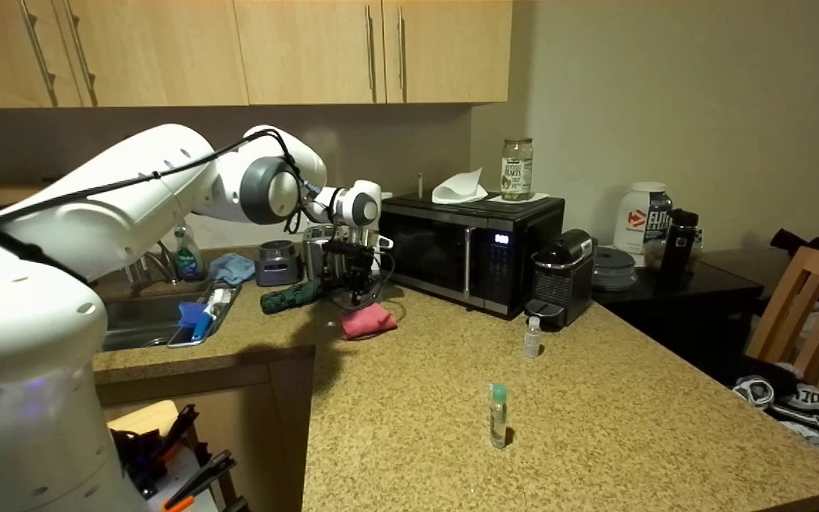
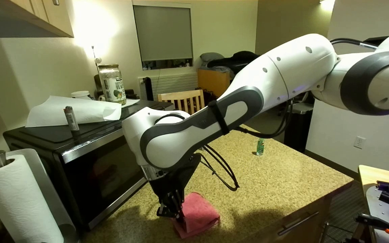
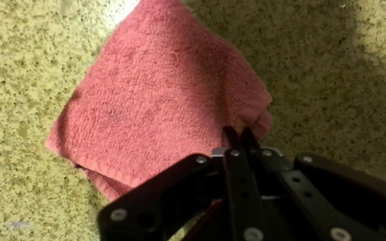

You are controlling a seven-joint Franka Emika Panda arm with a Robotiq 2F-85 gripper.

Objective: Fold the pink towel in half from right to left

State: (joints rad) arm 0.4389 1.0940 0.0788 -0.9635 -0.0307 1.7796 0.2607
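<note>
The pink towel (image 1: 368, 323) lies folded and somewhat rumpled on the speckled counter, in front of the microwave. It also shows in an exterior view (image 2: 202, 214) and fills much of the wrist view (image 3: 152, 107), where a lower layer shows past its lower left edge. My gripper (image 3: 239, 130) points down at the towel's right side in the wrist view. Its fingers are nearly together with a bunched fold of the towel at the tips, and look shut on it. The gripper also shows in an exterior view (image 2: 180, 217). The towel part under the gripper is hidden.
The black microwave (image 1: 424, 249) stands close behind the gripper, with a coffee machine (image 1: 562, 284) beside it. A dark green cloth (image 1: 288, 297) lies near the sink. Two small bottles, one clear (image 1: 532, 340) and one green-capped (image 1: 498, 419), stand on the counter. A paper towel roll (image 2: 22, 202) stands by the microwave.
</note>
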